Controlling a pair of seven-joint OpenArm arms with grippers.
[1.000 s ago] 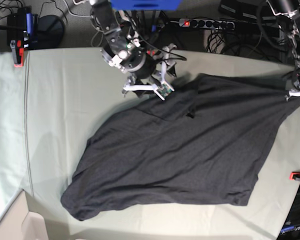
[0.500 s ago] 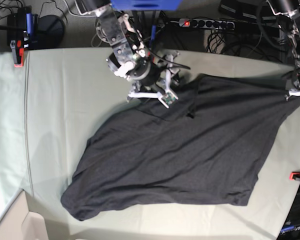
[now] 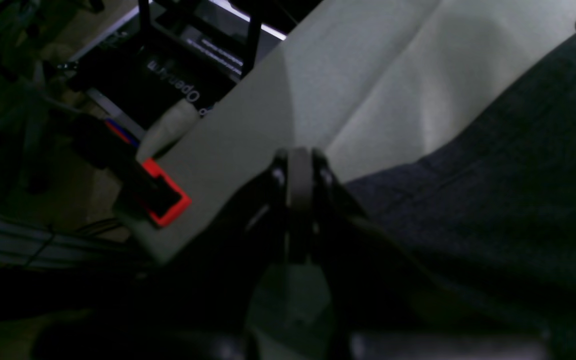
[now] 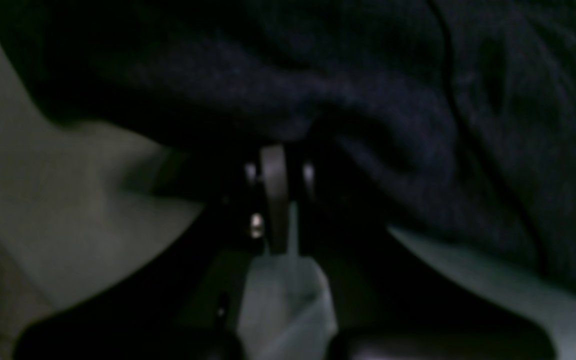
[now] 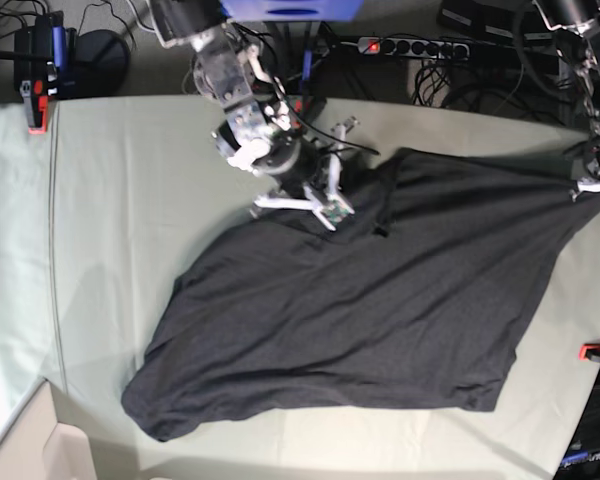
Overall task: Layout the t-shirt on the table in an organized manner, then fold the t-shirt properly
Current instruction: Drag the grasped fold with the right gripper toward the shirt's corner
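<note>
Down and slightly toward the middle of the base view: that is how my right gripper (image 5: 330, 212) has shifted over the last second, while the t-shirt (image 5: 370, 310) looks unchanged. The right jaws are now closed, with dark cloth pinched between their tips and bunched into a fold. My left gripper (image 5: 592, 188) is closed too, at the shirt's far corner by the right edge of the frame; whether cloth is caught in it, I can't tell.

At lower left I see a pale, box-like piece (image 5: 45, 440), cut off by the frame; I can't make out its contents. A black case (image 3: 168, 82) with white lettering sits beyond the table edge in the left wrist view.

The table (image 5: 110, 210) has a pale, creased grey-green covering. One red-tipped clamp (image 5: 37, 118) grips it at upper left, another clamp (image 5: 595, 352) at right. Cables (image 5: 435, 75) run behind the far edge.

The shirt spreads across the centre, plain side up, rumpled near the right gripper. I read its long axis as running from lower left to upper right; which end is the collar, I can't tell.
</note>
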